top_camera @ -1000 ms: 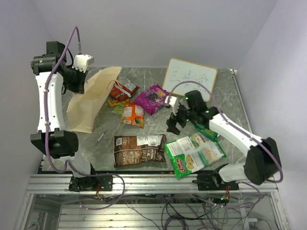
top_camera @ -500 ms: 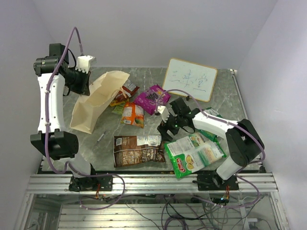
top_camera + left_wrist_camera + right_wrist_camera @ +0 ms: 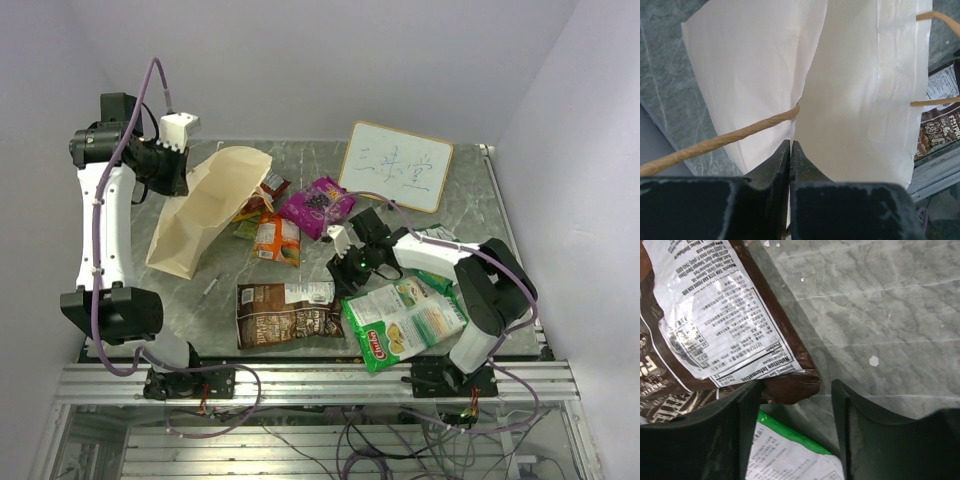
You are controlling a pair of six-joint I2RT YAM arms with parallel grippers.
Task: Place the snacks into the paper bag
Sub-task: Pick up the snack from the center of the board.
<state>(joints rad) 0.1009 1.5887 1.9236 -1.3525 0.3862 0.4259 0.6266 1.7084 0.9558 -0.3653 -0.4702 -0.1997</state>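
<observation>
My left gripper is shut on the top edge of the cream paper bag, holding its mouth up and open toward the snacks; in the left wrist view the jaws pinch the bag's paper beside a cord handle. My right gripper is open and low over the table, its jaws around the right corner of the brown packet, just above the green-and-white packet. The brown packet and green-and-white packet lie near the front. Orange, purple and red packets lie by the bag's mouth.
A framed whiteboard leans at the back right. A thin pen lies left of the brown packet. A small green packet lies under the right arm. The metal rail runs along the table's near edge.
My left gripper still holds up the bag's edge, so the mouth stands open. My right gripper moved left and down to the brown packet's right corner.
</observation>
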